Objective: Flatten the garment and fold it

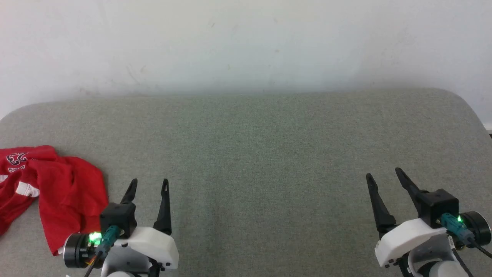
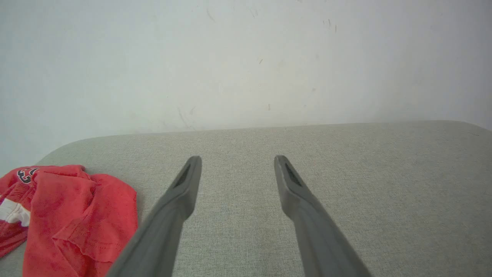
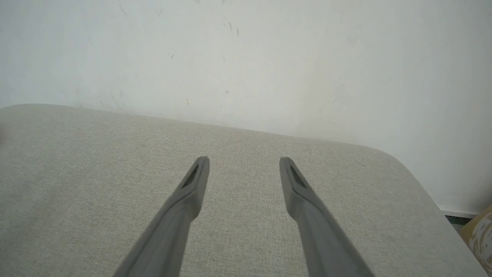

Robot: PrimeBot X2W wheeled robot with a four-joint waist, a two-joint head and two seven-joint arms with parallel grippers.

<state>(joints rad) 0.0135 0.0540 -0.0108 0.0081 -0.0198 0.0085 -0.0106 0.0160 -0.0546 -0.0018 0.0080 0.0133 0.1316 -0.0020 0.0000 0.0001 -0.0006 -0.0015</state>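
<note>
At the left edge of the head view, the crumpled bright red soft fabric garment (image 1: 57, 188) lies bunched in folds on the grey woven padded surface (image 1: 269, 146), partly cut off by the picture's edge. A black-and-white print shows on its far upper corner and a patch of white trim lies lower down near its left side. Its right-hand hem is uneven and falls towards the near edge of the surface.

Just to the right of that hem sits the left gripper (image 1: 150, 181), its two long dark fingers spread fairly wide and pointing away from the robot over bare grey cloth, gripping nothing. From the left wrist view the red fabric (image 2: 77, 219) lies to the left of the left finger, beside it and not between the fingers.

Well apart from the garment, at the lower right of the head view, the right gripper (image 1: 383, 173) likewise has its fingers parted over bare surface and grips nothing. Behind the surface rises a plain white scuffed wall (image 1: 246, 42)
</note>
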